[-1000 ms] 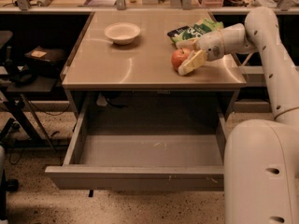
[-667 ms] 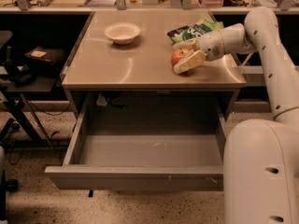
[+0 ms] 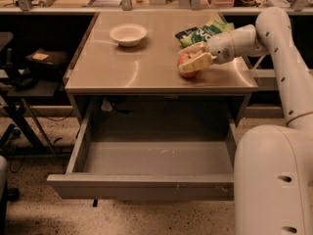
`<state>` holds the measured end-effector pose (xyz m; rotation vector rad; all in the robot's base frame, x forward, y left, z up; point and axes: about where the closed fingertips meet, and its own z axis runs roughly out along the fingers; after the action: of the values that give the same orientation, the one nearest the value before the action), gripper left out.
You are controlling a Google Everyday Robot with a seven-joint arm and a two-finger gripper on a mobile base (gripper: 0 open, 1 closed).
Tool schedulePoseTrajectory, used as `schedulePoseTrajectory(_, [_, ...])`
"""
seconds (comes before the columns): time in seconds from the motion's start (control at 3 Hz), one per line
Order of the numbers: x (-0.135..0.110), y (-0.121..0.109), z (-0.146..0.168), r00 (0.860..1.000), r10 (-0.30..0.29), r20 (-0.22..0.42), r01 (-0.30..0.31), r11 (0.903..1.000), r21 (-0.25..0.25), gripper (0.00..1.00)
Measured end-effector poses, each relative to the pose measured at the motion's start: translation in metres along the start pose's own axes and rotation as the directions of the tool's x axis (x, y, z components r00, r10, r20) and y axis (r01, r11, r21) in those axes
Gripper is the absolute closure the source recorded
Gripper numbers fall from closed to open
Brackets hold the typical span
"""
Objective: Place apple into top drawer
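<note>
gripper [image 3: 191,58]: I see it at the right side of the table top, arm reaching in from the right; fingers pinched on the apple, one pale finger [image 3: 195,64] across its front, the other at its back
apple [image 3: 187,64]: red-orange, on or just above the table near the front right edge; I can't tell if it touches the surface; not in the drawer yet
top drawer [image 3: 139,186]: pulled fully out below the table, grey; a few pale specks on its floor; front panel lightly scratched
table [image 3: 122,72]: flat metal top; apple sits above the drawer's right half
white bowl [image 3: 128,34]: back left of centre on the table, upright, well apart from the apple
green snack bag [image 3: 203,32]: back right, just behind the gripper; lying flat
robot base [image 3: 274,180]: big white body at lower right of my view, covering the drawer's right front corner
</note>
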<state>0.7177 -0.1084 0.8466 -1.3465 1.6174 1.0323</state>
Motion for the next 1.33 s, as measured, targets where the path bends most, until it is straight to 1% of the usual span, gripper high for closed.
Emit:
schedulePoseTrajectory(0.33, [0.0,0.0,0.0,1.0,0.0,0.0,0.0,1.0,0.0,0.88])
schedulePoseTrajectory(0.67, [-0.003,0.012,0.0,1.0,0.012,-0.01,-0.012,0.9999,0.0,1.0])
schedulePoseTrajectory(1.0, [-0.033,0.038,-0.048,0.997,-0.077,-0.032,0.081,0.9841,0.158,1.0])
schedulePoseTrajectory(1.33, [-0.074,0.08,-0.1,0.987,-0.137,-0.086,0.159,0.9212,0.355,1.0])
